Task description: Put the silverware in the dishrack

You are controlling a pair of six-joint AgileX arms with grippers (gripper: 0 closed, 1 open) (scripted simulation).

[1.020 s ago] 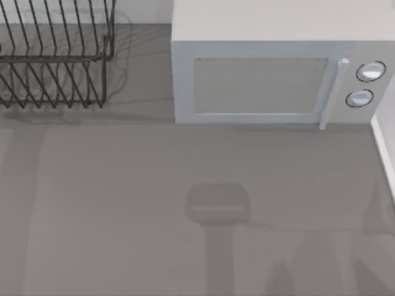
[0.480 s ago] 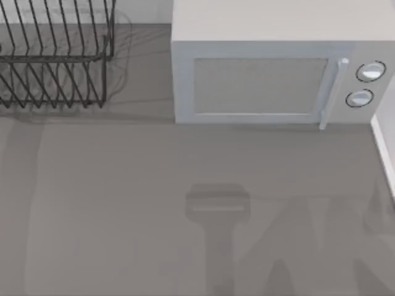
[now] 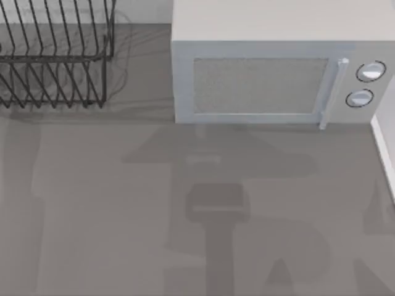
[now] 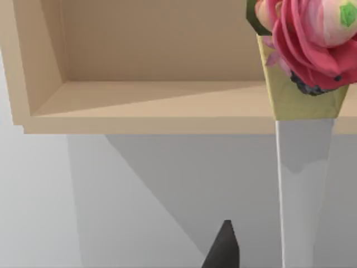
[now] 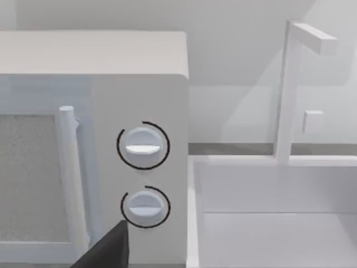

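From above, the black wire dishrack (image 3: 55, 55) stands at the table's (image 3: 111, 216) far left corner, its thin slanted bars and horizontal rails holding nothing I can make out. Well to its right sits the grey microwave (image 3: 271, 68), door shut, two round dials (image 5: 143, 146) by the handle. My right wrist camera faces those dials, with a white sink (image 5: 273, 223) and faucet (image 5: 290, 89) beside them. My left wrist camera looks at a tan wooden shelf (image 4: 150, 106) and a pink flower in a cone vase (image 4: 304, 61). Whether either hand is spread or pressed together, I cannot tell.
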